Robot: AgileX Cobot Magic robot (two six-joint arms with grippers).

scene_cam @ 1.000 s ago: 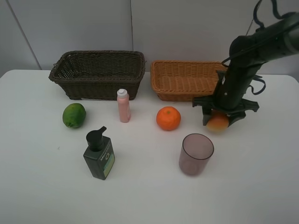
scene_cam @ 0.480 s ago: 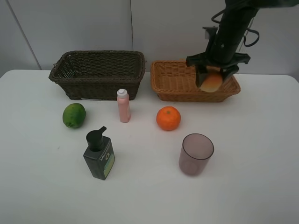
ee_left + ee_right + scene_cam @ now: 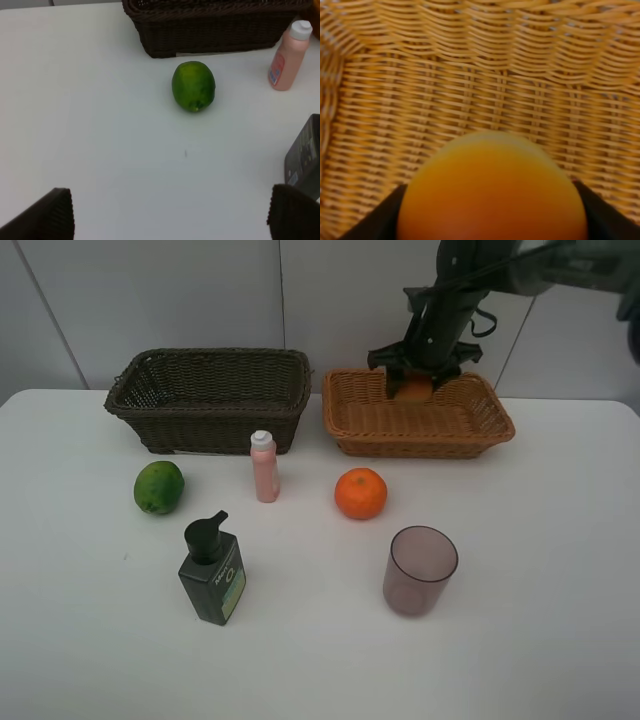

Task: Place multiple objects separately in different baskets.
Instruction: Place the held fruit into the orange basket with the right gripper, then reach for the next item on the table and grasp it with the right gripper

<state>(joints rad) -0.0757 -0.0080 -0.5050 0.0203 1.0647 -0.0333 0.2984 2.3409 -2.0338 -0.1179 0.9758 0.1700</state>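
Right gripper (image 3: 413,378) — jaws roughly half apart, clamped on the red-yellow fruit (image 3: 492,192), which sits over the rear part of the light tan basket (image 3: 480,432); whether it touches the weave cannot be told. Left gripper (image 3: 170,215) — jaws spread wide, nothing between them, above the white table (image 3: 540,590) near the green fruit (image 3: 159,487). Dark brown basket (image 3: 210,400): beside the tan one. On the table before the baskets, each apart: pink bottle (image 3: 264,468), orange (image 3: 360,493), pump bottle (image 3: 212,575), purplish cup (image 3: 419,570).
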